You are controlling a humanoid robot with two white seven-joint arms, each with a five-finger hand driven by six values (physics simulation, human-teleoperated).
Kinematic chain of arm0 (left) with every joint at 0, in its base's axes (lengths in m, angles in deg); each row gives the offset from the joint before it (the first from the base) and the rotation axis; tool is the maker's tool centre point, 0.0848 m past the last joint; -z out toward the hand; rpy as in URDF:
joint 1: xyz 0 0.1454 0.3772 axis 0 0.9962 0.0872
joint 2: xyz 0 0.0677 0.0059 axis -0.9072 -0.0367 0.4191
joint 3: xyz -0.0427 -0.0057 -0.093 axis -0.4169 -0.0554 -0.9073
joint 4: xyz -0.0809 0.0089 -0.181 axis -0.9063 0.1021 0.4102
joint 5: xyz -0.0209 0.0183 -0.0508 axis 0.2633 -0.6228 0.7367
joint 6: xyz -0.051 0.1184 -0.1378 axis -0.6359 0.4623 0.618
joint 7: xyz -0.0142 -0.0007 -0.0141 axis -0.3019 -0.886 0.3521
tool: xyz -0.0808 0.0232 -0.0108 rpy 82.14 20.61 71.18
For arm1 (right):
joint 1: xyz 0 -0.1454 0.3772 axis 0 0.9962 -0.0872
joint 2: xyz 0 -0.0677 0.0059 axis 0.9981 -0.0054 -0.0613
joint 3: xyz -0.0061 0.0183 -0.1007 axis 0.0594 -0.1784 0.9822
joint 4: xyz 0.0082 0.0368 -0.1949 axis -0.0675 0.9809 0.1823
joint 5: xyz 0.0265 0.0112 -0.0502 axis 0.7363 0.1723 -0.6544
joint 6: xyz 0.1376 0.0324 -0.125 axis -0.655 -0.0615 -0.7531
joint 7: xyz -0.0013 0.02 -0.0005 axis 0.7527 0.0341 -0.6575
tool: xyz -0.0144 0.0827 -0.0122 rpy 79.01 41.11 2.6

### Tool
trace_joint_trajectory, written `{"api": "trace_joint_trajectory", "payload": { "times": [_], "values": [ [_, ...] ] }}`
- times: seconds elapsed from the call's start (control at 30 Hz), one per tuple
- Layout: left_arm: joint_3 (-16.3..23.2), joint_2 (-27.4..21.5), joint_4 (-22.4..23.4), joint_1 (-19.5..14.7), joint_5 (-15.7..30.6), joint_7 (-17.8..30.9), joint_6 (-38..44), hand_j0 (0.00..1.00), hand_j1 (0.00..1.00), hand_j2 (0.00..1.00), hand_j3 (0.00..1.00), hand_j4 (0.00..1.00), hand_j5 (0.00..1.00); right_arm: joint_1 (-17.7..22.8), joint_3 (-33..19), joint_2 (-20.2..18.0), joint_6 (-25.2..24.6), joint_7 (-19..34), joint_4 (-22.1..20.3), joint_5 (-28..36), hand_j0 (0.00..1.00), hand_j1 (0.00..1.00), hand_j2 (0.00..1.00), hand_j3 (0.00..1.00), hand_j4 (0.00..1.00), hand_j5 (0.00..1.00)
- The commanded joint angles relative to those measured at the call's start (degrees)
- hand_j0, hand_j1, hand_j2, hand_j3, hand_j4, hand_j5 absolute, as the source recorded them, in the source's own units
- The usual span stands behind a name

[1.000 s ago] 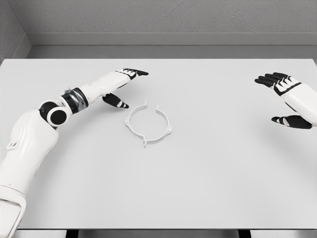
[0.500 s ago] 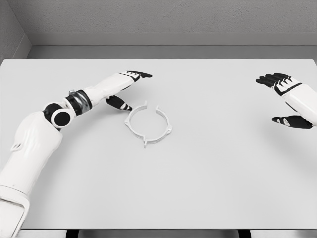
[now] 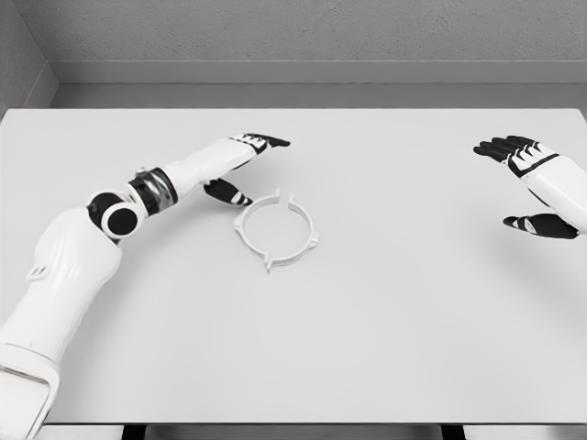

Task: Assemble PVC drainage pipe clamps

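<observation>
Pipe clamp ring flat on table, left thumb pushing it, no grasp.

White clamp ring (image 3: 275,230) lies left of the table's (image 3: 385,321) middle, split gap facing the far edge, small lugs on its rim. Left hand (image 3: 240,165) is just beside its far-left rim, fingers spread, thumb pressing the ring's left half inward, holding nothing; pushing the split gap closed. Right hand (image 3: 532,183) open near right edge, well apart. Nothing obstructs.

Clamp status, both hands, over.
Left hand open, beside the clamp, thumb pressing on its rim, not gripping. Right hand open, far right. Clamp flat on table. Nothing in the way.
</observation>
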Motion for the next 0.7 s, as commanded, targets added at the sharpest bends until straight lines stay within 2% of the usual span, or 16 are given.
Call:
{"api": "trace_joint_trajectory", "payload": {
  "times": [0.0, 0.67],
  "values": [
    [0.01, 0.24, -0.09, 0.00, 0.34, -0.04, 0.07, 1.00, 1.00, 1.00, 1.00, 1.00, 1.00, 0.00, -0.01, -0.06, -0.08, -0.03, -0.02, 0.41, 1.00, 1.00, 1.00, 1.00, 1.00, 1.00],
    [0.45, 0.24, -1.32, 0.70, 0.42, -0.04, 0.07, 1.00, 1.00, 1.00, 1.00, 1.00, 1.00, -0.09, -0.01, -0.06, -0.08, -0.03, -0.02, 0.41, 1.00, 1.00, 1.00, 1.00, 1.00, 1.00]
  ]
}}
